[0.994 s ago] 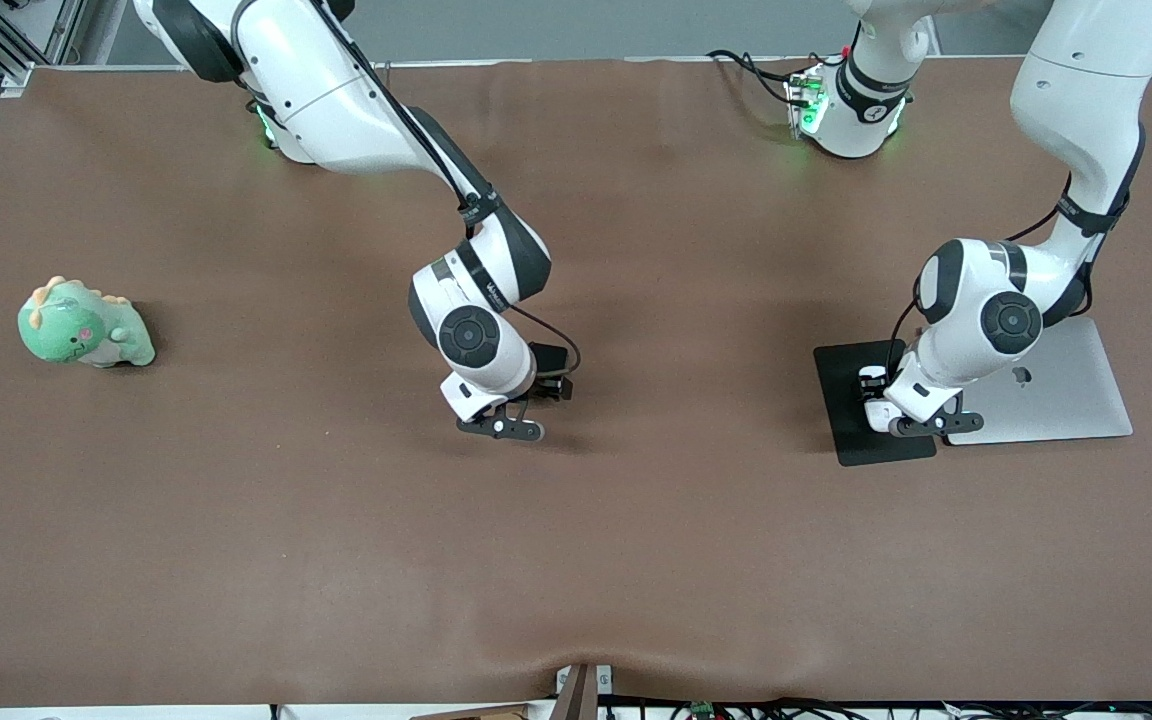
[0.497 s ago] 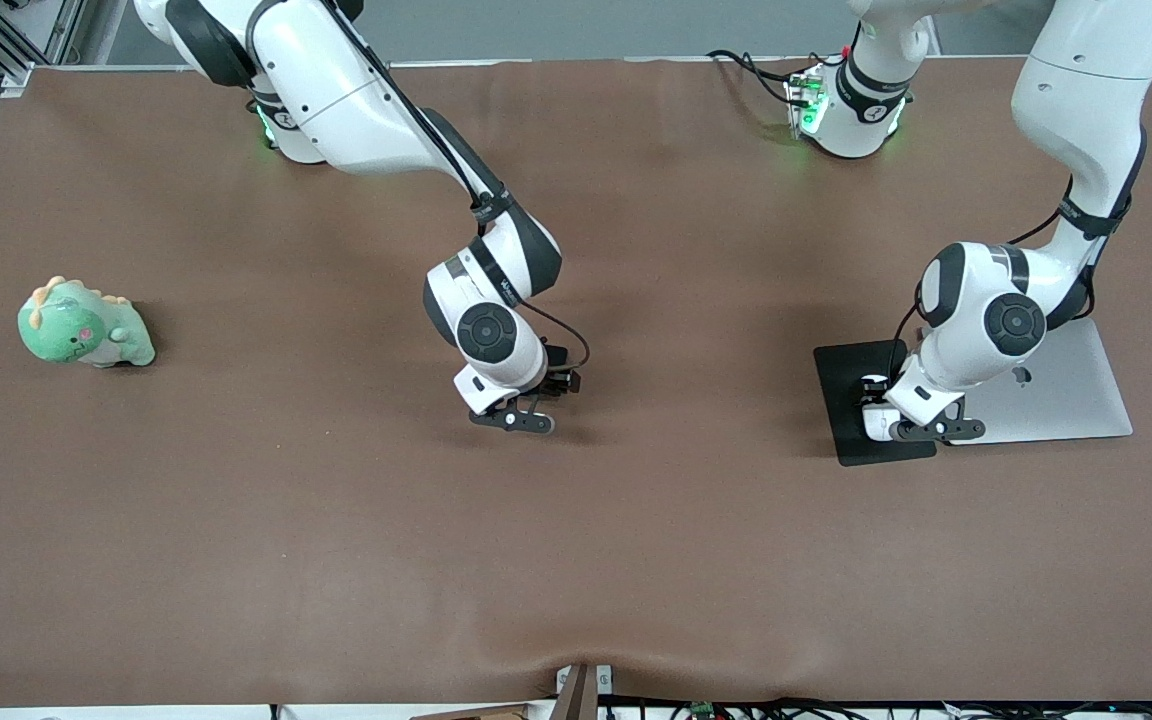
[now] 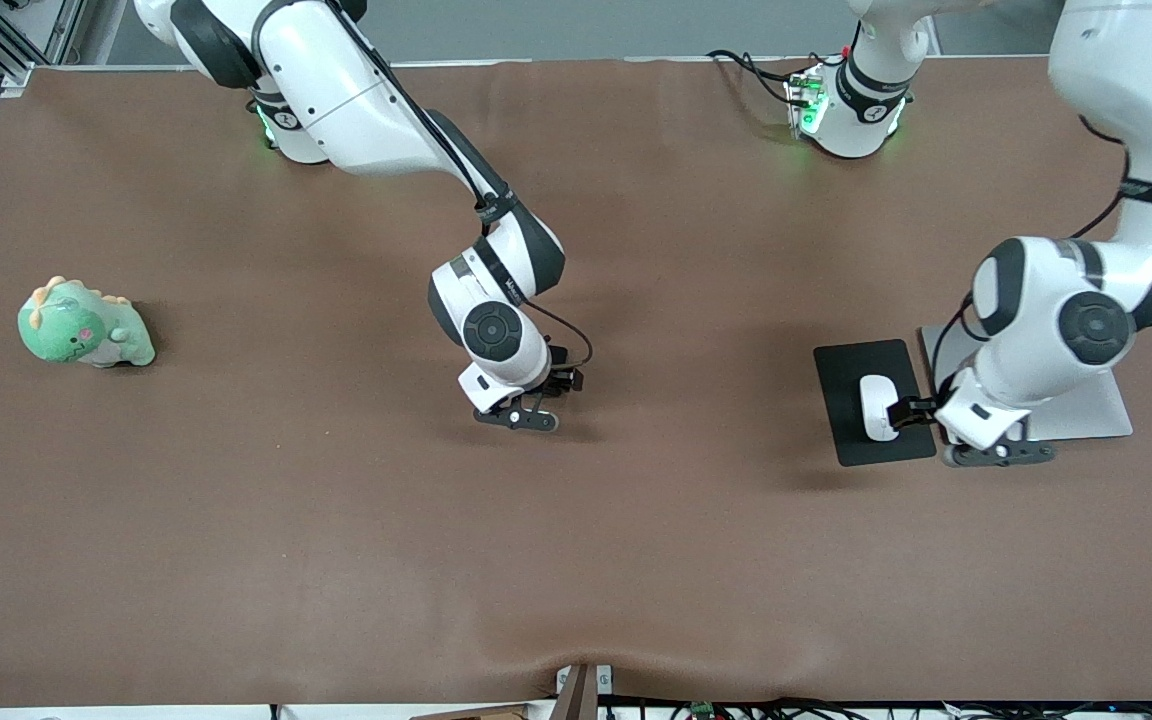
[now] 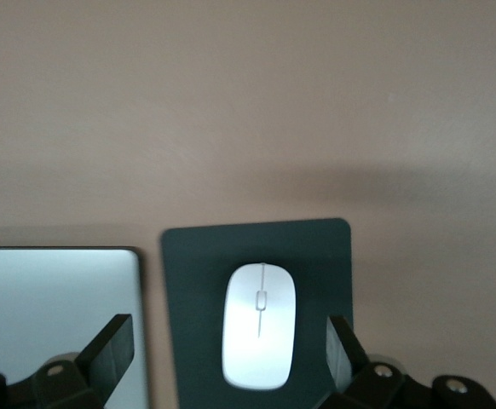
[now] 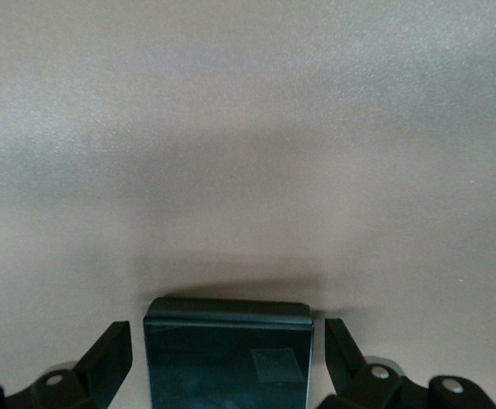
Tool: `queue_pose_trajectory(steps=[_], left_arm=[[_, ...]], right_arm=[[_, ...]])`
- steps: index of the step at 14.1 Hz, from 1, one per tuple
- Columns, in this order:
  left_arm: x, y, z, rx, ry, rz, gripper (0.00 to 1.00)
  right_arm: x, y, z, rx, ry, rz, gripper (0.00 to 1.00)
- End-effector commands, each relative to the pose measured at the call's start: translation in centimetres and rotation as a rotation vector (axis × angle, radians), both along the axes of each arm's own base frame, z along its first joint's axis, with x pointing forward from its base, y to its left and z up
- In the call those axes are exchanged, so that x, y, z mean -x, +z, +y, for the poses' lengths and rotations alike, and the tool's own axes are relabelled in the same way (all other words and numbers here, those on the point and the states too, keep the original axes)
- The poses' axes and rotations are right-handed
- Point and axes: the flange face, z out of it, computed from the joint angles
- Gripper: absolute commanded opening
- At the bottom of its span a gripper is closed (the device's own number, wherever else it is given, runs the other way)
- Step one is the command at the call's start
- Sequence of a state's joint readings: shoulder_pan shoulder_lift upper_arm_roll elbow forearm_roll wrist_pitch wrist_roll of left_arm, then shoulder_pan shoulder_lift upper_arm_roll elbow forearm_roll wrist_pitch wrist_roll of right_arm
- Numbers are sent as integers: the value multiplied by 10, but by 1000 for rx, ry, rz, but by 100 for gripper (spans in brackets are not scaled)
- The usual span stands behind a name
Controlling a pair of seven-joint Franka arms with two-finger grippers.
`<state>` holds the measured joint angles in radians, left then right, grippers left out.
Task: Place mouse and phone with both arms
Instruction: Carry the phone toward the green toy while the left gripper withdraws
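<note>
You are getting even overhead light; soft shadows are pooling on the desk (image 3: 236, 520) beneath both arms, and the mouse (image 4: 259, 324) is looking slightly blurred.

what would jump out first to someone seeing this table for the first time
Probably the white mouse lying on the black mouse pad beside the silver laptop, with the left gripper open near it. Next, the right gripper mid-table, open around the phone.

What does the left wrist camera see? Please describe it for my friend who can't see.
A white mouse lies on a black mouse pad on the brown table. The left tool hangs open above it, one finger each side. A silver laptop lies beside the pad.
</note>
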<state>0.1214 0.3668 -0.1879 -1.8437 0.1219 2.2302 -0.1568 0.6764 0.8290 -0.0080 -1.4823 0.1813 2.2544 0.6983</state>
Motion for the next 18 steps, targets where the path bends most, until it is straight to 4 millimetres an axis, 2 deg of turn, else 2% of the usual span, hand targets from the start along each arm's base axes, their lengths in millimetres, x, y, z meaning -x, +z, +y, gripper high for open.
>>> queue_pose_trajectory(steps=[1, 2, 3, 4, 6, 7, 8, 10, 12, 13, 15, 18], left_arm=[[-17, 74, 10, -31, 8, 26, 100], [-23, 108, 14, -36, 20, 20, 100], [-27, 136, 17, -40, 28, 8, 100], [-28, 162, 18, -42, 29, 3, 100], [-13, 203, 20, -54, 41, 22, 100], [0, 226, 18, -60, 36, 10, 100], [12, 240, 18, -54, 34, 27, 100], [33, 268, 14, -64, 27, 37, 100], [46, 290, 7, -61, 9, 12, 100], [52, 296, 2, -56, -2, 10, 100], [74, 297, -22, -60, -36, 16, 100], [106, 310, -9, -54, -53, 13, 100]], right_arm=[[3, -8, 9, 40, 35, -30, 70], [4, -8, 10, 40, 35, -27, 46], [0, -5, 7, 35, 22, -29, 28], [-6, 3, 2, 26, 7, -35, 18], [-13, 19, -5, 20, 4, -43, 16], [-28, 38, -25, 17, -24, -41, 16], [-43, 58, -54, 22, -57, -16, 14], [-64, 111, -98, 15, -85, -8, 13], [-86, 153, -171, 4, -91, -5, 13], [-98, 166, -222, -3, -85, 4, 13], [-106, 175, -287, -13, -39, 26, 13], [-103, 153, -374, -13, -21, 66, 13]])
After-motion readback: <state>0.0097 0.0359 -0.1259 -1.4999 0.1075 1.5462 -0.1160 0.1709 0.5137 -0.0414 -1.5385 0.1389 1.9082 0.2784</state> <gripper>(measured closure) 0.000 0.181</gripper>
